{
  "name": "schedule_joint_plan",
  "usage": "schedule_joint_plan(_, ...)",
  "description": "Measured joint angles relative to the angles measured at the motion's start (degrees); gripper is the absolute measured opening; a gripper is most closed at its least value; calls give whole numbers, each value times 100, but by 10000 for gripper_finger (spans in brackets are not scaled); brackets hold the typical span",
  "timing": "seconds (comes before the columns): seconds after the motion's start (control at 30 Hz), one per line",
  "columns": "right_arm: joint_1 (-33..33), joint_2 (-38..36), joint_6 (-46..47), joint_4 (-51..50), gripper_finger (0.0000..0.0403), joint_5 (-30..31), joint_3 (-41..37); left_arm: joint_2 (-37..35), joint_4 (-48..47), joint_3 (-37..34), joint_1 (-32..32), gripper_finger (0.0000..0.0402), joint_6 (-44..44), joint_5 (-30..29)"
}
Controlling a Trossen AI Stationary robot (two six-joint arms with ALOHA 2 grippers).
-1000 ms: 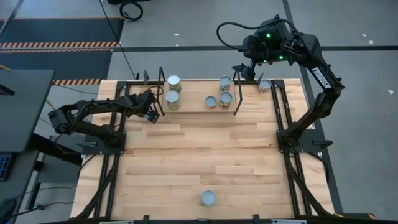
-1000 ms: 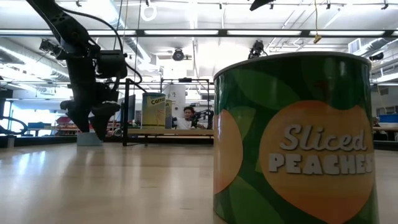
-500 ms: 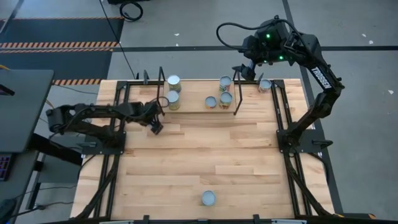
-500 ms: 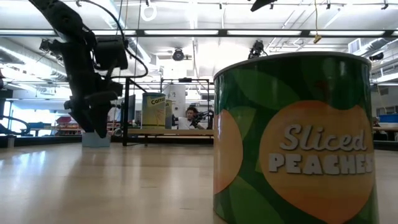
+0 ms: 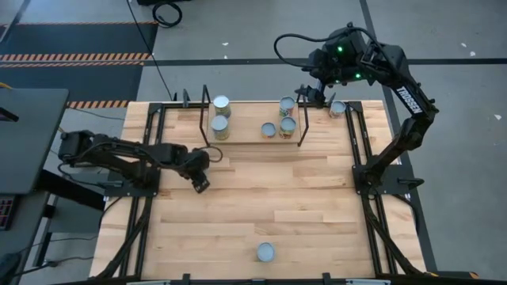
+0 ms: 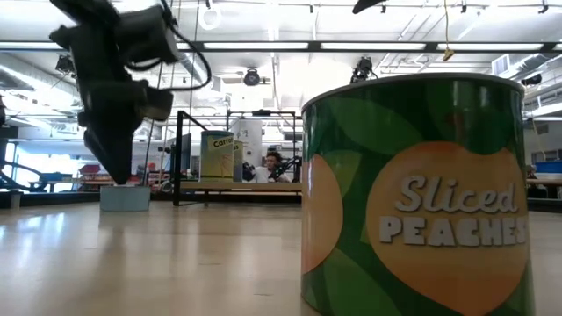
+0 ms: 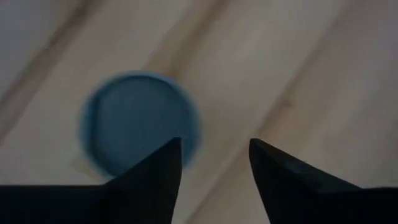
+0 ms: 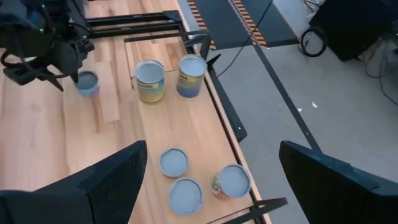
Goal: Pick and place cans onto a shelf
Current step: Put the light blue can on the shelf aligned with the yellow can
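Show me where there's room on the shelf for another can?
The shelf board is bare in its middle, between the two left cans and the three right cans. Both ends are crowded.

Both arms are matte black, built from slim jointed links on black metal rail mounts. The right arm [image 5: 404, 95] carries white lettering along its long link, small green lights glowing on its wrist housing, and a black cable [image 5: 295, 38] looping out behind that housing. The left arm [image 5: 119, 150] is plain black, its fingers [image 7: 149, 180] dark, tapering wedges.
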Motion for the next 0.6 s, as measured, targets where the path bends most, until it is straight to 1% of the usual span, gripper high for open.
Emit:
schedule_joint_plan(0.1,117,0,150,0,374,0,0,0,-14,263,-294,189,-37,-37)
schedule_joint_plan(0.17,194,0,328,0,374,-1,0,1,-163,517,-413,195,-17,-279)
schedule_joint_plan(0.23,285,0,532,-1,374,2,0,0,-458,773,-466,209,51,-586)
schedule_joint_plan(0.3,395,0,704,-7,374,2,0,-2,-700,894,-466,231,148,-801)
schedule_joint_plan(0.37,528,0,910,-39,374,34,0,-2,-908,902,-423,259,154,-892)
schedule_joint_plan(0.5,819,0,1438,-155,374,449,0,-2,-1102,714,-296,319,63,-911)
schedule_joint_plan(0.6,1015,0,1974,-216,374,704,0,-2,-940,503,-162,358,-69,-916)
